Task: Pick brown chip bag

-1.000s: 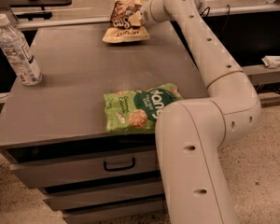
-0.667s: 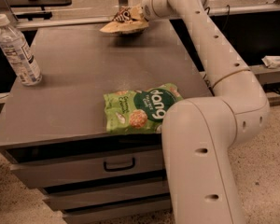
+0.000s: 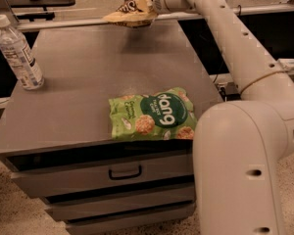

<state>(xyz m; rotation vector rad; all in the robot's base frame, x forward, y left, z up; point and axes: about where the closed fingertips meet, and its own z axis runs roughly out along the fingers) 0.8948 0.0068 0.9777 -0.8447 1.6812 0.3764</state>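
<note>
The brown chip bag (image 3: pixel 129 12) hangs in the air above the far edge of the grey table (image 3: pixel 88 77), lying nearly flat with its cream-yellow band toward the left. My gripper (image 3: pixel 146 10) is at the end of the white arm (image 3: pixel 220 28) and is shut on the bag's right end. The bag is clear of the tabletop.
A green "dang" bag (image 3: pixel 153 114) lies near the table's front edge. A clear water bottle (image 3: pixel 17 53) stands at the left side. Drawers (image 3: pixel 122 173) sit under the tabletop. My arm's large white base (image 3: pixel 240 170) fills the right foreground.
The brown chip bag was lifted off the far end of the table and tilted from upright to nearly flat. The gripper rose with it.
</note>
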